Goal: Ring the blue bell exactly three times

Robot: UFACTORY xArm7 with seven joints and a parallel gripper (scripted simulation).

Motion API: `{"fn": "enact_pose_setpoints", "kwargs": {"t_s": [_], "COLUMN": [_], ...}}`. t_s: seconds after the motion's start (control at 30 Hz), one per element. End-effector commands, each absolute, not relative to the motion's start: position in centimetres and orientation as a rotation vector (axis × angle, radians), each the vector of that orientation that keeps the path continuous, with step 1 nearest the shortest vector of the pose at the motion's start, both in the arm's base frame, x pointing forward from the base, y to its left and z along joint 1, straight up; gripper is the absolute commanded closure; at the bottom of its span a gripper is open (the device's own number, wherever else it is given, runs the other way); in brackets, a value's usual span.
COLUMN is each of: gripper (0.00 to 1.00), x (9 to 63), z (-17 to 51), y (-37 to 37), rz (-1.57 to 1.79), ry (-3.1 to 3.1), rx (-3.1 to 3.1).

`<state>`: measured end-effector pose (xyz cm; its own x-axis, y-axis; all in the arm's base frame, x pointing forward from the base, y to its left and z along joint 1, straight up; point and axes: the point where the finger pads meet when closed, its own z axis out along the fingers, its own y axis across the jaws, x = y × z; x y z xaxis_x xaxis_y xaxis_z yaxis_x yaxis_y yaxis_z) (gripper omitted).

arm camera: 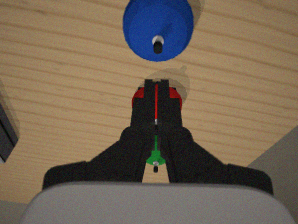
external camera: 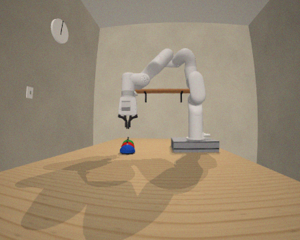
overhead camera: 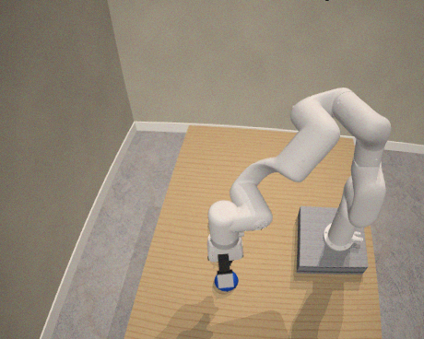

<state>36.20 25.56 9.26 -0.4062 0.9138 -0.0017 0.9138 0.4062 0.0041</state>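
With my fingers pressed together on nothing to make one blunt tip for pushing, my end effector hangs well above the row of bells on the counter, the blue bell lying straight below it.

White arm hangs over the blue bell (partly hidden).

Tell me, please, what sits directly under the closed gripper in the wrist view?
Under the shut, empty gripper lies the blue bell; the red bell and the green bell are both mostly covered by the fingers. The red bell's button is hidden. The blue bell is uncovered.
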Motion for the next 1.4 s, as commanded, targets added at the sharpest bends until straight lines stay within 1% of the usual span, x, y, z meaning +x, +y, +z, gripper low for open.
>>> {"fn": "enact_pose_setpoints", "kwargs": {"t_s": [0.0, 1.37], "gripper": [1.00, 1.00], "x": [36.33, 36.34], "z": [9.41, 8.87], "y": [25.64, 25.65], "rz": [0.010, 0.009], "ry": [2.630, 2.633], "rx": [1.709, 1.708]}}
